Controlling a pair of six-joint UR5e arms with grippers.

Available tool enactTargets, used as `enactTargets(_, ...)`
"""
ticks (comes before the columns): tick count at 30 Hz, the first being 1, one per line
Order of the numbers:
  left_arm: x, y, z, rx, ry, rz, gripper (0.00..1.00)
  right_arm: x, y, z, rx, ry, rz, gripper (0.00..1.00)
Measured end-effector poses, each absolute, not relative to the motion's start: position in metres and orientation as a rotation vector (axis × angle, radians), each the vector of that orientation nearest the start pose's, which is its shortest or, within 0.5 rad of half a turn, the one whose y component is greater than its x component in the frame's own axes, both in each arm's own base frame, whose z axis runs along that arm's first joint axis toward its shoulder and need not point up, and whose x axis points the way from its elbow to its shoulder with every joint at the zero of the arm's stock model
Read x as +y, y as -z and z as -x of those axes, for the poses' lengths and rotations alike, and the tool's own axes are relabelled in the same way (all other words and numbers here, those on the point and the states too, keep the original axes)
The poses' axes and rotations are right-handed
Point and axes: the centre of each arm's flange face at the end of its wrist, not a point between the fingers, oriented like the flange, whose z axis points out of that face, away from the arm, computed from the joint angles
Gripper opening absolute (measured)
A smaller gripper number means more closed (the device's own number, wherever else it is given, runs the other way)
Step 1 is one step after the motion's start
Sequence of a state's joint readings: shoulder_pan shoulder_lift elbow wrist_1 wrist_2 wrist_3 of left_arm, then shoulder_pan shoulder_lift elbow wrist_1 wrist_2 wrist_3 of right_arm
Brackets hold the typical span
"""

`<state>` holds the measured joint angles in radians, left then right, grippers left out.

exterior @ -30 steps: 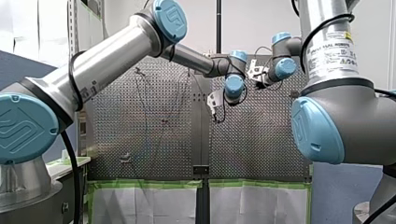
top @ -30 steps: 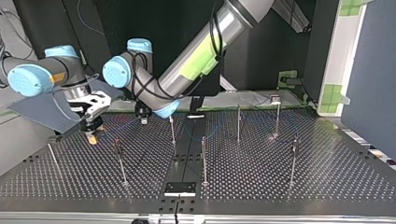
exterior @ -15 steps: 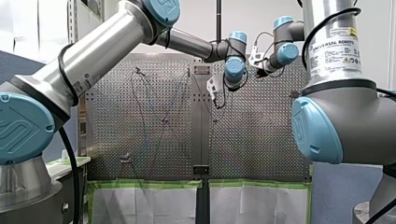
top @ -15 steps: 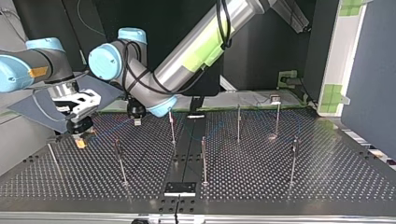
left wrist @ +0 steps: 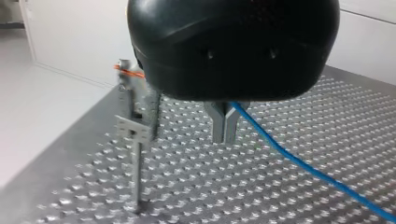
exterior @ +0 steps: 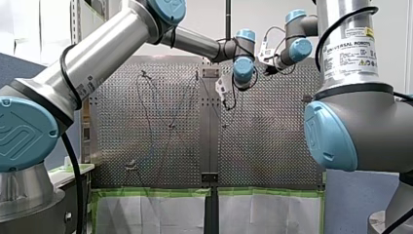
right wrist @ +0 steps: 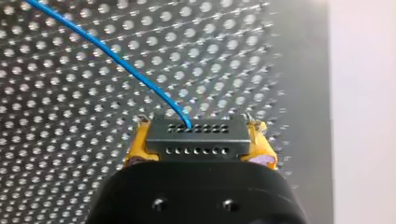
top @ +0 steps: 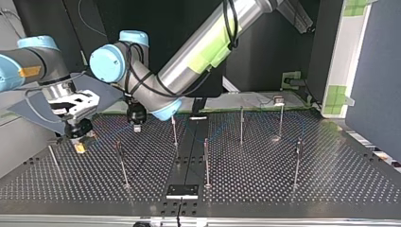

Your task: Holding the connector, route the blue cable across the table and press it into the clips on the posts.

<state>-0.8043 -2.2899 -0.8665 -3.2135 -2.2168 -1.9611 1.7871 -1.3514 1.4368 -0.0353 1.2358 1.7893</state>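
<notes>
- Right wrist view: my right end effector (right wrist: 196,140) is clamped on the connector (right wrist: 195,145), a flat grey block with two rows of small holes. Yellow pads (right wrist: 135,150) nip it from both sides. It hangs low over the desk (right wrist: 60,154), near the desk's edge.
- The blue cable (right wrist: 116,56) leaves one hole in the upper row and runs away over the desk in a thin, smooth arc. It looks glossy and fairly stiff.
- Left wrist view: my left end effector (left wrist: 224,126) has its narrow metal fingers (left wrist: 218,122) together, with only a slit between them. The cable comes out at their root and slopes down toward the desk. I cannot tell whether it is truly nipped there.
- Near those fingers stands a thin metal post (left wrist: 136,177) carrying a small perforated clip (left wrist: 134,131).
- Top view: both end effectors are at the view's left, near one another. Several slim upright posts (top: 206,163) are spread across the dimpled, matt-metal desk.
- Risk, as I judge it: the cable enters the connector as one thin strand. A hard pull between the two arms could strain or tear that joint.
- If the left fingers only guide it loosely, the slick cable may slide out and miss the clip.
- The posts look slender. Pressing sideways could bend one, or the cable could snag on the wrong post.
- The two wrists are close, so a careless crossing move might knock them together.
</notes>
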Motion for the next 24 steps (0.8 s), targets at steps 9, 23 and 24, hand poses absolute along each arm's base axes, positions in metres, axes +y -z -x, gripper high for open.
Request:
enactTargets(9, -0.579, -0.386, -0.479, 1.589, 0.415, 0.17, 0.0, -0.521, -0.452, -0.284, -1.132, -1.738, -1.578, 0.0)
enactTargets(23, -0.549, -0.39, -0.535, 1.539, 0.463, 0.15, 0.0, -0.537, -0.427, -0.284, -1.167, -1.721, -1.6, 0.0)
enactTargets(24, -0.548, -0.39, -0.538, 1.536, 0.469, 0.146, 0.0, -0.538, -0.426, -0.283, -1.167, -1.721, -1.601, 0.0)
